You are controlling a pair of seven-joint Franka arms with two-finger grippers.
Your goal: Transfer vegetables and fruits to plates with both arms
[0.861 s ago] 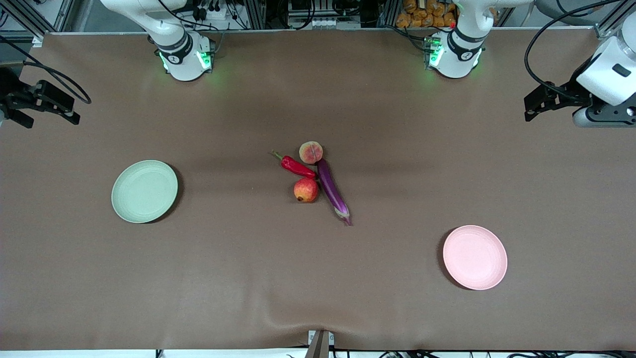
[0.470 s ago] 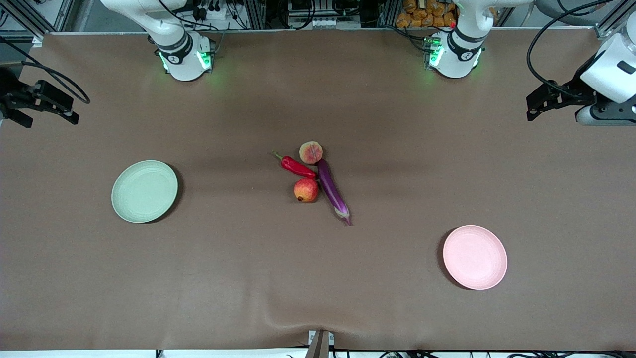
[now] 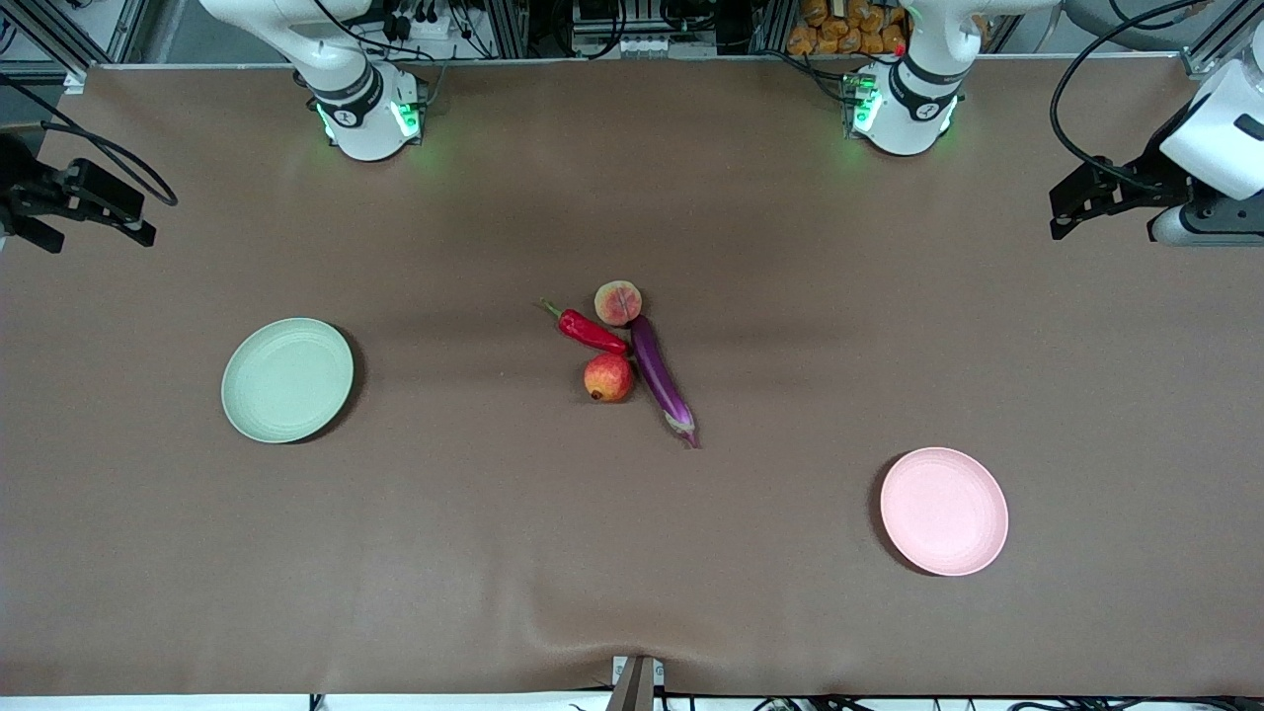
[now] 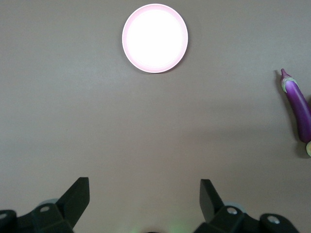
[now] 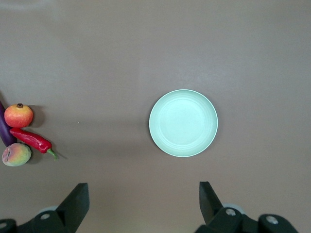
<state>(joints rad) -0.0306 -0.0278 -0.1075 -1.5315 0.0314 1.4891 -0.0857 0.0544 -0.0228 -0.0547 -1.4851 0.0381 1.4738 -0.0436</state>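
The purple eggplant, red chili, red pomegranate-like fruit and peach lie clustered and touching at the table's middle. The green plate is empty toward the right arm's end. The pink plate is empty toward the left arm's end, nearer the front camera. My left gripper is open and empty, high over the table's left-arm end. My right gripper is open and empty over the right-arm end. The left wrist view shows its gripper, the pink plate and eggplant. The right wrist view shows its gripper, the green plate, pomegranate-like fruit, chili and peach.
A brown mat covers the whole table and has a small ripple at the front camera's edge. The two arm bases stand along the edge farthest from the front camera.
My left gripper has risen very slightly. My right gripper has barely shifted. The produce and plates have not moved.
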